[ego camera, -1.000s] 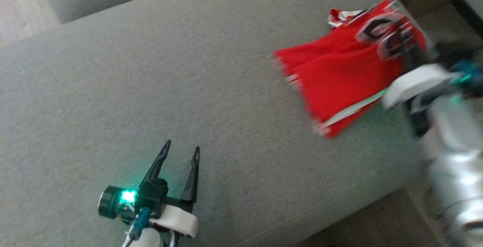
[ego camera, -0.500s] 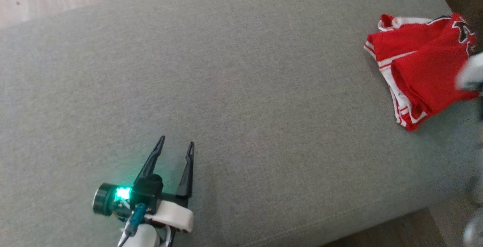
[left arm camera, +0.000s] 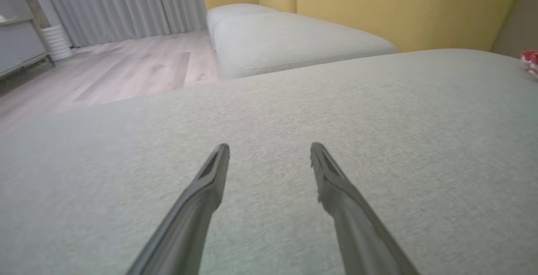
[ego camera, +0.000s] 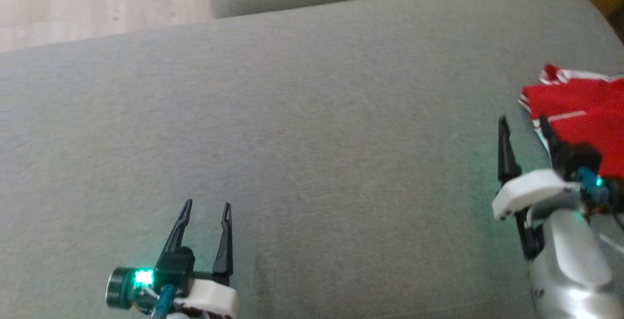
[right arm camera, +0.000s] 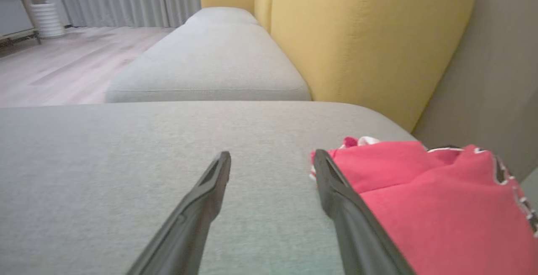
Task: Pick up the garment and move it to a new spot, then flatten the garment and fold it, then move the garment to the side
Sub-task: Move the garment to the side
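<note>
I am holding my 2 claws wide open and empty: left claw (ego camera: 207, 204) over the bare grey cushion (ego camera: 312, 114), right claw (ego camera: 522, 121) just beside the red garment (ego camera: 580, 114). The garment is lying in a folded-looking bundle at the cushion's right end, so I am judging the move aside as done. Its white-trimmed edge is facing the cushion's middle. Its long axis seems to be running rightward, though it is partly cropped.

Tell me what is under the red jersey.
The red jersey rests on the grey seat cushion, near its right end. Whatever sits beneath the cloth itself is covered; nothing pokes out from its visible edges.
</note>
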Tool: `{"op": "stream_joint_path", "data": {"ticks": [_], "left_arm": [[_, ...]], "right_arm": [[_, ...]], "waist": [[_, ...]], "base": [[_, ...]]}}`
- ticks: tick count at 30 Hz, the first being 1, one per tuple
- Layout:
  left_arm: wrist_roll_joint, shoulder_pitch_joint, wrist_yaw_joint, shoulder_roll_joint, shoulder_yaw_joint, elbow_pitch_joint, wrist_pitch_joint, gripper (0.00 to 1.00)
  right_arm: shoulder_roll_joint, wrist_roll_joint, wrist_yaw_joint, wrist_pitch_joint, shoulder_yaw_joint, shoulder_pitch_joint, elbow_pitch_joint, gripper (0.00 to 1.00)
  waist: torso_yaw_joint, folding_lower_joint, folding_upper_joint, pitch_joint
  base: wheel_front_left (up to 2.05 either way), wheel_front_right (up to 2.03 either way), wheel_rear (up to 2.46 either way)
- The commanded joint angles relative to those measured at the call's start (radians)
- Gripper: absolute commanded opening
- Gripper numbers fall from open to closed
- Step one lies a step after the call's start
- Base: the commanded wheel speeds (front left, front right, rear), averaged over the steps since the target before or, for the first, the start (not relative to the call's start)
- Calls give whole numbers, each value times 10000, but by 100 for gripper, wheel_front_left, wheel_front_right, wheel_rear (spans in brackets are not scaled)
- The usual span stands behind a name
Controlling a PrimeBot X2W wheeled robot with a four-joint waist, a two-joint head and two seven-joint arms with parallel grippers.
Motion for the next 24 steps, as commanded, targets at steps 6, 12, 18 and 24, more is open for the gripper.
{"op": "stream_joint_path", "data": {"ticks": [6, 12, 18, 24], "left_arm": [[-22, 179, 207, 11, 640, -177, -82, 100], [-103, 314, 322, 5, 979, -99, -82, 100], [-184, 388, 408, -3, 1408, -16, -82, 100], [-172, 367, 280, -7, 1601, 180, -82, 100]], "right_arm": [[124, 967, -7, -136, 1066, 961, -737, 100], [127, 1679, -7, -137, 1563, 1502, -958, 100], [128, 2235, -7, -137, 1839, 1755, -1209, 100], [128, 2574, -7, -137, 2041, 1926, -1269, 100]], "waist": [[1168, 1, 0, -762], [1449, 1, 0, -942], [1601, 1, 0, -1079], [1673, 1, 0, -1192]], "base": [[0, 0, 0], [0, 0, 0], [0, 0, 0], [0, 0, 0]]}}
